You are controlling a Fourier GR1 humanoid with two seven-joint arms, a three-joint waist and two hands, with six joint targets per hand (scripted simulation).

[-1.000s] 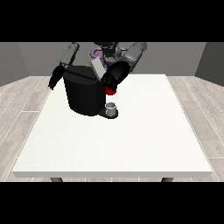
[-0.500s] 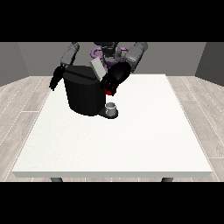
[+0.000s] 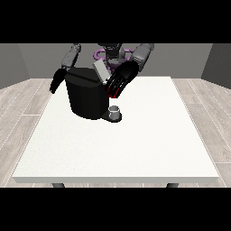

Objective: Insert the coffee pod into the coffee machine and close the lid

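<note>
- Front view: I see no brand, label or writing on anything here; the coffee machine (image 3: 88, 97) is a plain black block with nothing readable on its body.
- The coffee machine stands on the white counter (image 3: 117, 149), toward my side of it and at the view's left of centre. Its grey lid (image 3: 101, 71) is tilted up, open, at the machine's top right corner.
- A small grey cup (image 3: 115, 111) sits on the machine's base, at the foot of its right side.
- My hand at the view's right (image 3: 121, 81) hangs just beside the open lid, above the cup, with its fingers stretched down and toward the machine. Something red (image 3: 114, 94) shows at the fingertips; I take it for the machine's pod holder, but its shape is too small to make out, and I cannot tell whether the fingers pinch it or only lie against it.
- My hand at the view's left (image 3: 57, 80) hangs off the machine's left side, near the counter's far edge; its fingers point down, fairly straight, holding nothing.
- My hand at the view's right hides the inside of the pod slot.
- My head and torso are cut off behind the machine and the top band.
</note>
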